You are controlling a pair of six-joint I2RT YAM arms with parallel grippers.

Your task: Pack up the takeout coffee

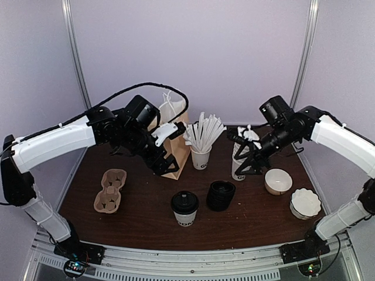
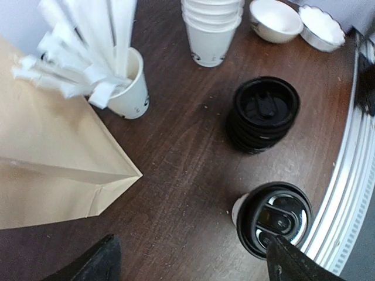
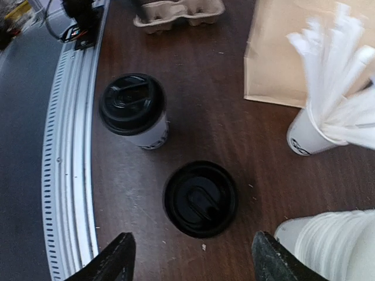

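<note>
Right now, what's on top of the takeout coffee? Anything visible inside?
A black dome lid sits on the takeout coffee, and nothing rests on the lid. It covers the whole mouth, so the inside of the cup cannot be seen.

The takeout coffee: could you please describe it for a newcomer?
On the dark table, near the front edge, beside the stack of black lids, stands the takeout coffee. It is the only white cup with a black lid; the cup of sticks and stacked cups are lidless.
</note>
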